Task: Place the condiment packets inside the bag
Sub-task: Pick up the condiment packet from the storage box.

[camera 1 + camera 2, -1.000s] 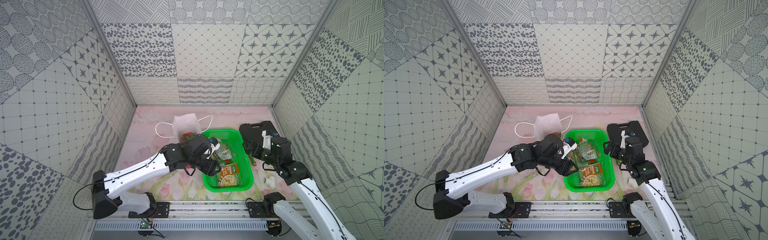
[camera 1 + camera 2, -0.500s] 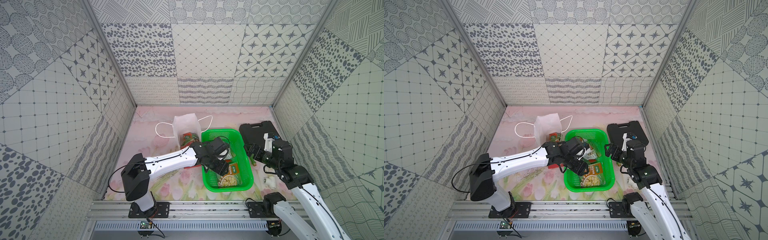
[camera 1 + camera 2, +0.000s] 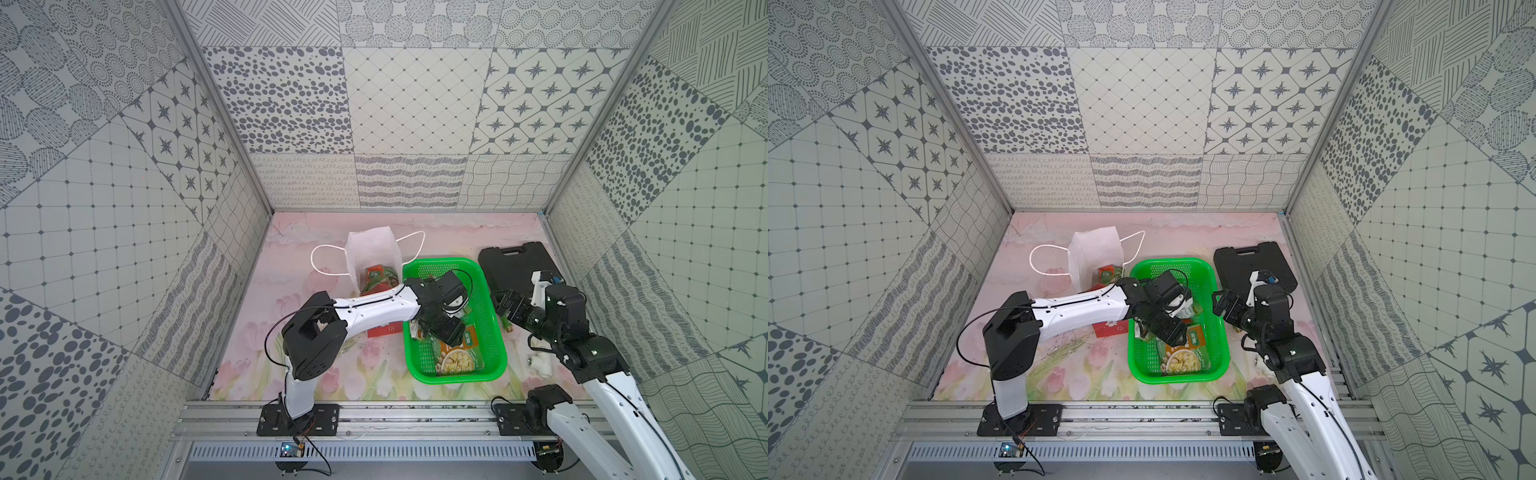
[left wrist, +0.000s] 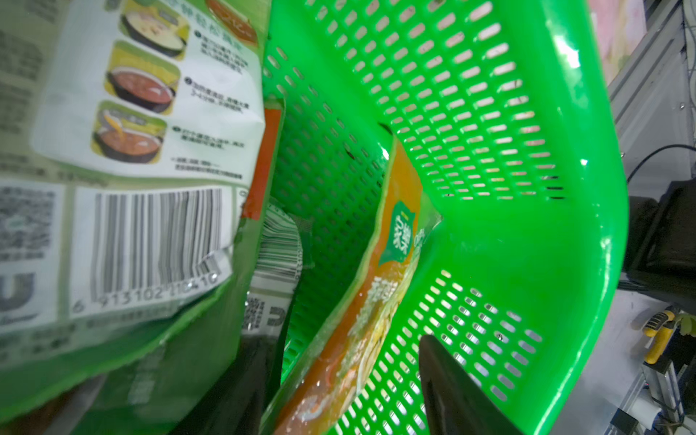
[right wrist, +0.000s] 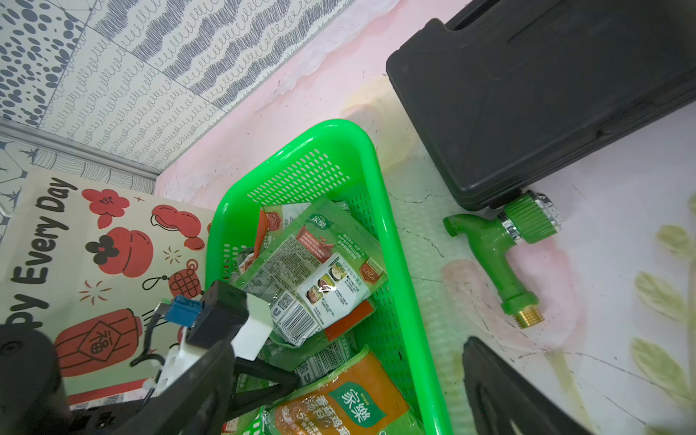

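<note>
The left gripper (image 4: 346, 361) has its jaws apart, straddling one edge of an orange-fronted packet (image 4: 380, 286) inside the green basket (image 4: 527, 226); no pinch is made yet. Step in hand, by my reading: picking the next packet. The next move calls for closing on that edge, lifting clear of the basket wall and crossing to the bag (image 3: 370, 253) just beside it. The right gripper (image 3: 505, 305) is spread and empty. Only the left wrist view shows the straddle. Only the top views show packets (image 3: 376, 278) already inside the bag's mouth.
</note>
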Controlling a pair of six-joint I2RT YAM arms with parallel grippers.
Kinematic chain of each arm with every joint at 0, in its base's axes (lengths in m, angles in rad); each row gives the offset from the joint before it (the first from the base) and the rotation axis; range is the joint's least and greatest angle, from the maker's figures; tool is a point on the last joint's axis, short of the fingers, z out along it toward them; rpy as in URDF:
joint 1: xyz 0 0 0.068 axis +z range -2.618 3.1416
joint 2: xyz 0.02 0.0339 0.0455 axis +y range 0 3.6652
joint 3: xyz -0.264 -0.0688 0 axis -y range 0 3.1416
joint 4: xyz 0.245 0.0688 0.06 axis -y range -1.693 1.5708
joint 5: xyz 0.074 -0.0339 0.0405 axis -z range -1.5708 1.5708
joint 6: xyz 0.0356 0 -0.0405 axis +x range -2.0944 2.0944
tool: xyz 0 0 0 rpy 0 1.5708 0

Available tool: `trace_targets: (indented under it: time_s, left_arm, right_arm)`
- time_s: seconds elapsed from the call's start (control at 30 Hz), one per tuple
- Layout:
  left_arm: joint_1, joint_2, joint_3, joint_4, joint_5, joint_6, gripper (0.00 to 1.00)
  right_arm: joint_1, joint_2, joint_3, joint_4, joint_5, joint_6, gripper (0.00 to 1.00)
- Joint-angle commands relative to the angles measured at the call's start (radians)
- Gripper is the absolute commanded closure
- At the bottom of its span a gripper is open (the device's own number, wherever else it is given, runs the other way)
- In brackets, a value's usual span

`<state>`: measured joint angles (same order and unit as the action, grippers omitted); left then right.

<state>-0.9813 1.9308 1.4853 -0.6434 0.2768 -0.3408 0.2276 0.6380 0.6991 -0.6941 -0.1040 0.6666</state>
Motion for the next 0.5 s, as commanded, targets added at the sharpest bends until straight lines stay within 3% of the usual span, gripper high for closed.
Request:
trace_targets:
  time_s: [0.0, 0.27, 0.47]
  left_arm:
    - [0.007, 0.012, 0.002, -0.043, 0.117, 0.043, 0.34]
    - [-0.014, -0.101, -0.102, -0.004, 0.207, 0.006, 0.48]
    - [-0.026, -0.155, -0.153, 0.007, 0.205, -0.015, 0.56]
  right_arm:
    - [-0.004, -0.008, -0.012, 0.022, 0.001, -0.003, 0.03]
    - [-0.004, -0.001, -0.016, 0.027, -0.010, -0.005, 0.03]
    - [-0.004, 0.001, -0.028, 0.036, -0.019, 0.002, 0.03]
